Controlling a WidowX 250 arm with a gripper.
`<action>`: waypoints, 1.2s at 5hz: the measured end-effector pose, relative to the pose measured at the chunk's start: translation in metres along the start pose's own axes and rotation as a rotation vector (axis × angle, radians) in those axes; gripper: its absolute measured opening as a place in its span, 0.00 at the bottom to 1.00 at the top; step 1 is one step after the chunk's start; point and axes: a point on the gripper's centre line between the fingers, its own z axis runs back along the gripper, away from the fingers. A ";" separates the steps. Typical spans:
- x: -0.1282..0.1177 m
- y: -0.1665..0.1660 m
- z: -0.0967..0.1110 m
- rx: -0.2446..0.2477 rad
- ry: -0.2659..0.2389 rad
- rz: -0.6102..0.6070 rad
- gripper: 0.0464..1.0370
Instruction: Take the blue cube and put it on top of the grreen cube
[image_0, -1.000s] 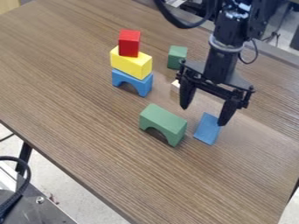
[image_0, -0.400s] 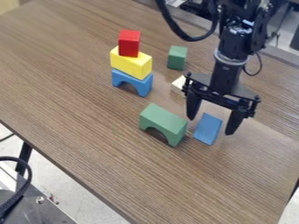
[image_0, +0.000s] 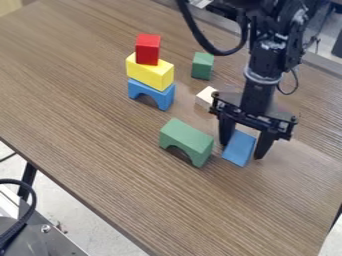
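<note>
- The gripper (image_0: 242, 151) hangs low over the table, pointing down, its two fingers parted, one at either side of the blue block; it looks released rather than clenched.
- The blue block (image_0: 238, 152), a flat-looking piece with a slanted top, lies on the table between the fingertips, and is not on any green block.
- The white block (image_0: 206, 97) sits just up and to the left of the gripper in the view, partly behind it.
- The green arch (image_0: 186, 138) stands near the gripper's left side in the view, apart from it, its opening facing the camera.
- The green block (image_0: 202, 66) stands upright farther off, up and left past the white one.
- Well left and up from the gripper is a stack: blue arch (image_0: 151, 92) below, yellow block (image_0: 149, 74) on it, red cube (image_0: 147, 49) on top.
- Under them all runs the wood-grain table (image_0: 133, 165).
</note>
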 end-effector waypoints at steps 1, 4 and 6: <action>0.000 0.000 -0.003 -0.002 0.004 0.000 0.54; -0.011 0.008 0.023 0.024 -0.003 -0.008 0.53; -0.022 0.008 0.041 0.046 -0.018 0.104 0.53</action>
